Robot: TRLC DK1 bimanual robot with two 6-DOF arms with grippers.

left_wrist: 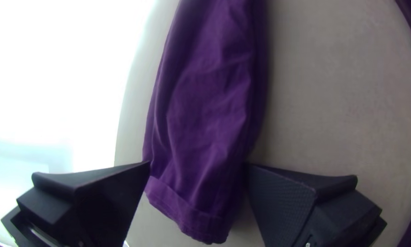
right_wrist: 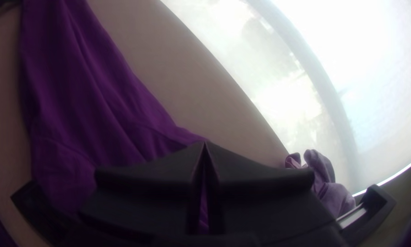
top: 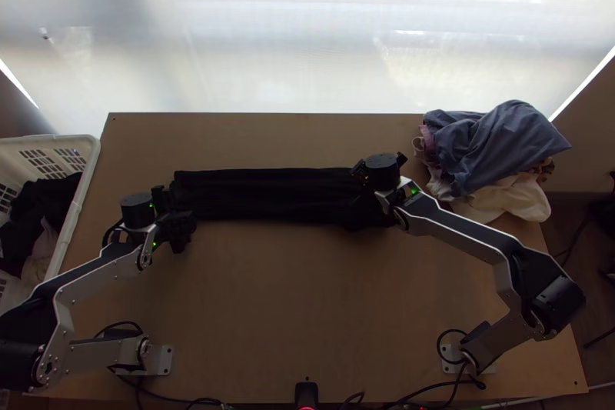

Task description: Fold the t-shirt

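Lying long and narrow on the worktop (top: 307,295), the black-looking t-shirt (top: 269,195) is stretched between the two grippers. Its hemmed end is straddled by the left gripper (top: 175,211), whose fingers are spread. At the other end, an edge is pinched by the right gripper (top: 366,178). Heaped clothes (top: 496,145) are placed outward of the right gripper; a white basket (top: 86,179) is set outward of the left.

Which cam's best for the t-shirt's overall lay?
Top view: it catches nearly the full length of the t-shirt, a long narrow strip. Left wrist view: hemmed end between fingers of the open left gripper. Right wrist view: broader stretch running to the shut right gripper.
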